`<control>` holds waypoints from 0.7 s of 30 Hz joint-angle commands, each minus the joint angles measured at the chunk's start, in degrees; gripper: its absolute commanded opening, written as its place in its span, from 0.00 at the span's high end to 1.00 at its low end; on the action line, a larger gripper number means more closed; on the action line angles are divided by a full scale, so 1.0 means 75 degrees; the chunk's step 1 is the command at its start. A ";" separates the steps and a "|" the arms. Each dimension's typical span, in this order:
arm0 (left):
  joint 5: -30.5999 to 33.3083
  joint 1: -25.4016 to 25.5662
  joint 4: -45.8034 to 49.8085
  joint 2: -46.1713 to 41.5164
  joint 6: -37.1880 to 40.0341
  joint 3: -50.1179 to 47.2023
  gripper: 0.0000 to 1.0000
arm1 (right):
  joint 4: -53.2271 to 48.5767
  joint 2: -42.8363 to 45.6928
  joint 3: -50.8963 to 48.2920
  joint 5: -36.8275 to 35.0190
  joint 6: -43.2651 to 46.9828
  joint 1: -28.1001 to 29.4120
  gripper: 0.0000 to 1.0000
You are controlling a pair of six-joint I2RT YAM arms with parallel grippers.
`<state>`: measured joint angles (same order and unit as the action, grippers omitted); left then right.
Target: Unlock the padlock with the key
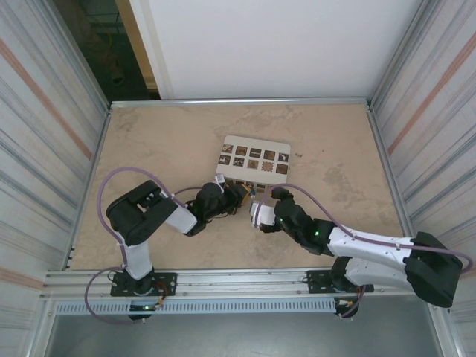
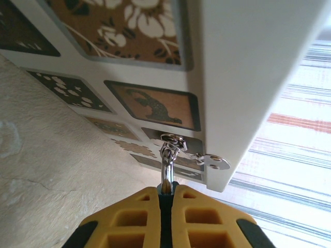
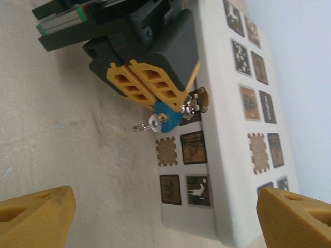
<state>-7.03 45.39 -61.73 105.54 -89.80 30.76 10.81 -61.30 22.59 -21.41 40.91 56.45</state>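
Padlock [image 3: 168,118] pinched by left hand [image 2: 166,193].

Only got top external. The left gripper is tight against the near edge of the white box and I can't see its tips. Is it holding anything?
Observer: Yes. In the right wrist view the left gripper is shut on a blue padlock that sits against the side of the box.
Operator: Key in it?
Observer: Looks like it. A silver key with a small ring sticks out of the padlock's free end. I can't tell whether it's turned.
Operator: Right gripper?
Observer: The right gripper is open, with its fingers wide apart. It is short of the padlock and has nothing between them.
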 commanded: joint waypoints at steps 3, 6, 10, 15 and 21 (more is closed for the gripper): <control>-0.0094 -0.0040 0.0075 -0.0208 0.0046 0.0129 0.99 | 0.0801 -0.0442 0.0086 0.1048 -0.0122 -0.0397 0.21; -0.0095 -0.0040 0.0075 -0.0197 0.0055 0.0152 0.99 | 0.1070 -0.0866 0.0140 0.1240 -0.0126 -0.0523 0.28; -0.0109 -0.0040 0.0069 -0.0196 0.0040 0.0152 1.00 | 0.1711 -0.1404 0.0136 0.1366 -0.0226 -0.0634 0.37; -0.0119 -0.0040 0.0072 -0.0185 0.0026 0.0164 0.99 | 0.2362 -0.1891 0.0176 0.1452 -0.0434 -0.0694 0.47; -0.0132 -0.0038 0.0075 -0.0173 0.0025 0.0176 1.00 | 0.2628 -0.2268 0.0281 0.1479 -0.0603 -0.0783 0.54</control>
<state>-7.33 45.34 -61.47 105.54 -89.82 31.03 26.96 -77.08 22.94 -11.00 38.11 51.03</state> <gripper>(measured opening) 0.082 0.462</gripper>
